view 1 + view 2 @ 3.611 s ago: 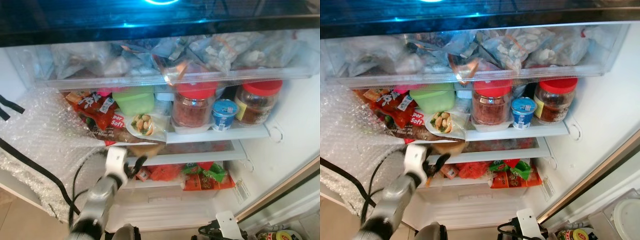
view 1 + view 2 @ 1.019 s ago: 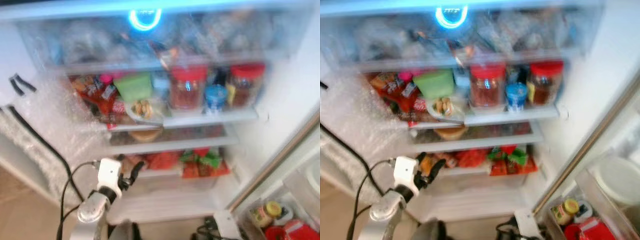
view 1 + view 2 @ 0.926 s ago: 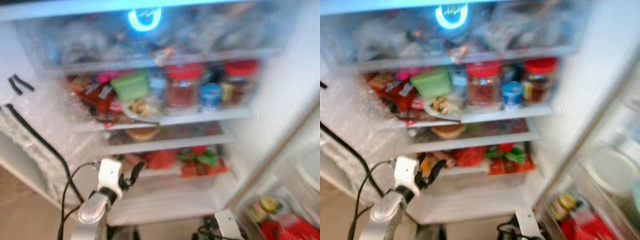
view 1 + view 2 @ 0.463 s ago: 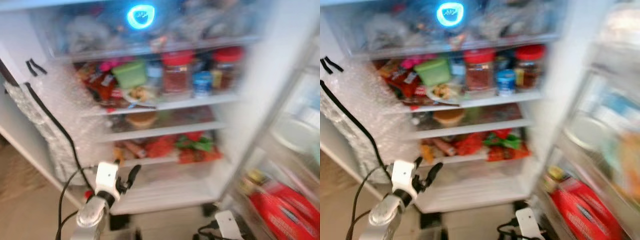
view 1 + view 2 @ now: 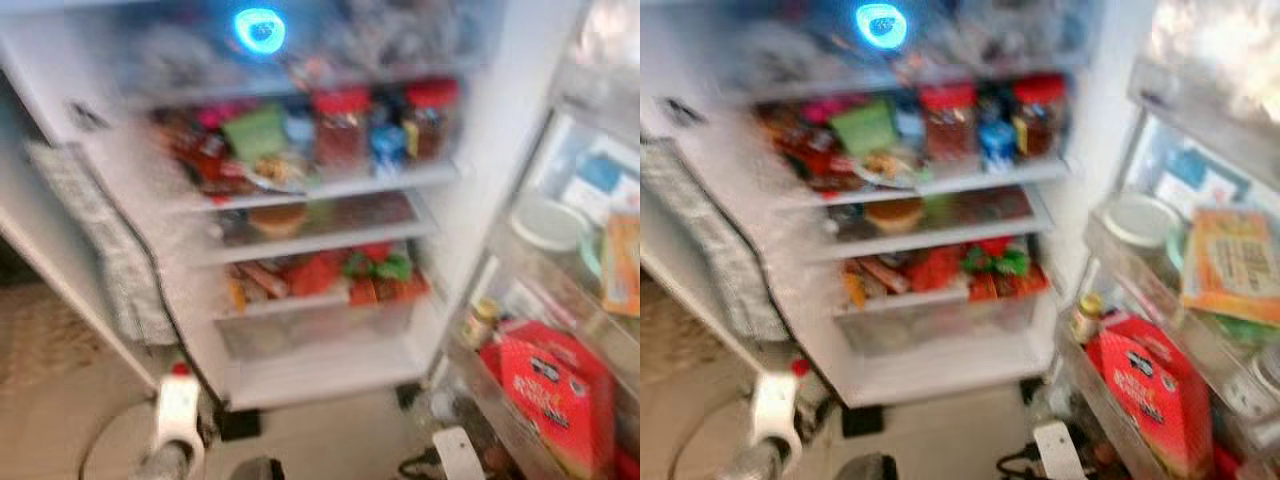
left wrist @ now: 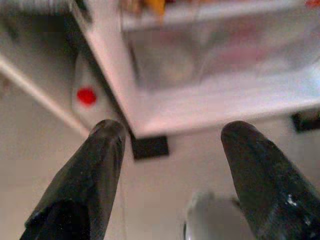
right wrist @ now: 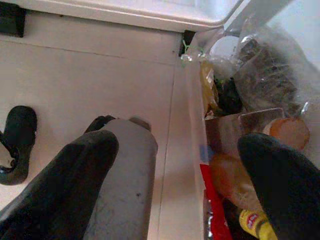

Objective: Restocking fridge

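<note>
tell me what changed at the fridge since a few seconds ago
The left pincer has pulled back from the middle shelves and now hangs low before the fridge's bottom edge, open and empty. The camera has backed off and swung right, bringing the door shelves and a red carton into view. The red-lidded jars and other shelf contents look unmoved, though the picture is blurred.

a pale tiled floor (image 7: 100, 75) with thin grout lines runs up to the foot of a white appliance body. a woven beige mat (image 5: 45, 335) lies on the floor to the robot's left. a round blue light (image 5: 259, 29) glows at the top. the head views are blurred.
</note>
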Robot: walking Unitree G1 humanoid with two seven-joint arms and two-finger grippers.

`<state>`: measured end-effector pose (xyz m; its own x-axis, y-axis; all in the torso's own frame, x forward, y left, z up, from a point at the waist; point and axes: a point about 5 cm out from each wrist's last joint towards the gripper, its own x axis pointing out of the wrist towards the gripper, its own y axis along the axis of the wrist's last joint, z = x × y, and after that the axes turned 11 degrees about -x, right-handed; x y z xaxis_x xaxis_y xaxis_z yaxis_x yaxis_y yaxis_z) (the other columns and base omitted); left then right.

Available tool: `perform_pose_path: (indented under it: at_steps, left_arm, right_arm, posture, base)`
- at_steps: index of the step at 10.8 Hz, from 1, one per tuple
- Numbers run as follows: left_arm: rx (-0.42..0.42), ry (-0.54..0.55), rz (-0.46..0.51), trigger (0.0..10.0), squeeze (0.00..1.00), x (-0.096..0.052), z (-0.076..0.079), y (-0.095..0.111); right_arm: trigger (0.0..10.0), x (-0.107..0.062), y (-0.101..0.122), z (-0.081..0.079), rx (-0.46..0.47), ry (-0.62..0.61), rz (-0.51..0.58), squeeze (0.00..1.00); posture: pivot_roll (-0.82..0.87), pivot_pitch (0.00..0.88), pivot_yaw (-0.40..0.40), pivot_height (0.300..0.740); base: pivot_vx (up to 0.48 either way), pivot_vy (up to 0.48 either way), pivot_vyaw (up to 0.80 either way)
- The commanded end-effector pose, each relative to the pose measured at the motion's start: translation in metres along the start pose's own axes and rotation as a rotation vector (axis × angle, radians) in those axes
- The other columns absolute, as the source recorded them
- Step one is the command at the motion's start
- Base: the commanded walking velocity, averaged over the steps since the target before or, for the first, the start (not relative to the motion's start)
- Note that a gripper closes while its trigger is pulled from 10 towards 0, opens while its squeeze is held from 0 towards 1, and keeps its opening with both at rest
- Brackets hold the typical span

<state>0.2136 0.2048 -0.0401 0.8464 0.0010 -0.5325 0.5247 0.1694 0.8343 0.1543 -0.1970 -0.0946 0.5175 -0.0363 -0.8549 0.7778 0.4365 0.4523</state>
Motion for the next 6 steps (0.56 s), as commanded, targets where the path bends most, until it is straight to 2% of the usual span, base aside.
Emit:
perform_pose_path:
  at_steps: [1,3,5,6]
  left_arm:
    - [-0.001,0.029,-0.026,10.0,0.0,0.002,-0.007,-0.001]
    - [-0.073,0.097,-0.12,10.0,0.0,-0.001,-0.014,-0.02]
    - [-0.087,0.089,-0.167,10.0,0.0,-0.001,-0.008,-0.031]
    - [-0.065,0.075,-0.183,10.0,0.0,-0.002,-0.005,-0.035]
  right_arm:
    - [10.0,-0.003,-0.018,-0.014,-0.008,0.052,-0.074,0.0]
    - [10.0,-0.003,-0.018,-0.014,-0.01,0.054,-0.072,0.0]
    - [10.0,-0.003,-0.018,-0.015,-0.01,0.054,-0.072,0.0]
    - [10.0,-0.003,-0.018,-0.015,-0.008,0.056,-0.071,0.0]
  posture:
    - [-0.03,0.044,0.023,0.662]
    - [-0.04,0.048,0.021,0.662]
    - [-0.04,0.051,0.022,0.662]
    - [-0.04,0.051,0.022,0.662]
  base:
    - [0.0,0.0,0.0]
    - [0.0,0.0,0.0]
    - [0.0,0.0,0.0]
    - [0.0,0.259,0.0]
